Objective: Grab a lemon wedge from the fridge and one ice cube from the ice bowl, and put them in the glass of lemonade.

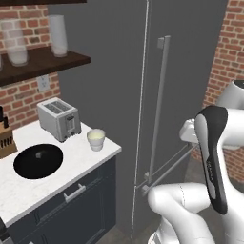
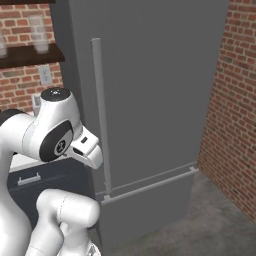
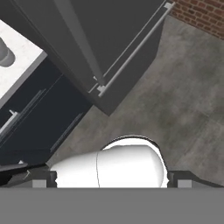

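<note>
Grey fridge (image 1: 190, 57) — ahead of end effector (image 3: 109, 177)

- My gripper's finger tips (image 3: 39, 181) are cut by the bottom of the hand view, just dark stubs; from the base views I can't make out my jaws at all.
- The fridge (image 1: 119, 95) is closed, so its inside is hidden, and its top runs off both base views.
- My own arm hides the fridge's lower right in the left base view.
- The ice bowl (image 1: 38, 161) looks plain black; I can't tell what lies in it.
- A brown knife block (image 1: 5, 138) at the counter's left is cut by the edge.
- The tall glasses (image 1: 16, 43) on the shelf are hazy.
</note>
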